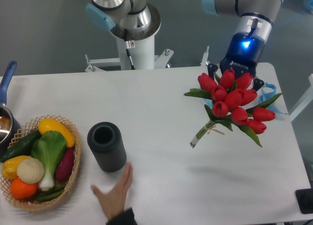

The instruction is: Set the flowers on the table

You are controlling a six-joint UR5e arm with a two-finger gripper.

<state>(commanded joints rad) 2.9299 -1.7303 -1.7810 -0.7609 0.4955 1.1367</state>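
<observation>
The flowers (234, 101) are a bunch of red tulips with green leaves. They are over the right side of the white table (161, 102), heads towards the back and tied pale stems (201, 135) pointing front-left. My gripper (237, 70) is directly behind and above the tulip heads, wrist lit blue. Its fingertips are hidden by the blooms. It grips the bunch, and the bunch is held well above the table.
A black ribbed cylinder vase (106, 146) stands front left. Beside it is a wicker basket (73, 173) of vegetables. A person's hand (115, 191) lies at the front edge near the vase. A blue-handled pot (6, 100) is far left. A blue-white object (270, 95) is behind the flowers.
</observation>
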